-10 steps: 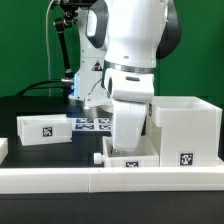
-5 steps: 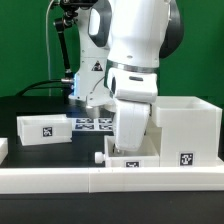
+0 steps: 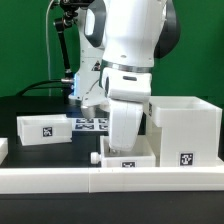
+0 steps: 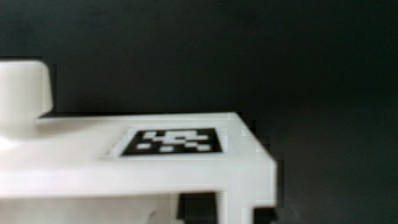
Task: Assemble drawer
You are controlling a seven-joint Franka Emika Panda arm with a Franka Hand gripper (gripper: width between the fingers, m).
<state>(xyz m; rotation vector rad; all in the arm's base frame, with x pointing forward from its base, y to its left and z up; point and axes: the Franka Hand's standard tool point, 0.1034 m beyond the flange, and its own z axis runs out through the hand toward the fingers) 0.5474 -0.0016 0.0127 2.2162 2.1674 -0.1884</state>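
A small shallow white tray (image 3: 130, 162) with a square tag sits at the front, just behind the rail and left of the large white casing (image 3: 185, 130). My gripper (image 3: 124, 148) comes down on it from above, its fingers mostly hidden by the hand. In the wrist view the tray's tagged wall (image 4: 175, 141) fills the lower left of the picture. Two dark fingertips (image 4: 199, 204) straddle its edge, so the gripper (image 4: 231, 208) is shut on that wall. A white knob (image 4: 22, 90) juts from the tray's end. A second small tray (image 3: 45, 128) lies at the exterior view's left.
The long low white border rail (image 3: 60, 180) runs along the front edge. The marker board (image 3: 92, 124) lies flat on the black table behind the arm. A black stand with cables (image 3: 66, 50) rises at the back.
The arm and the held tray have shifted a little toward the exterior view's left, away from the casing. The casing and the left tray have not moved.
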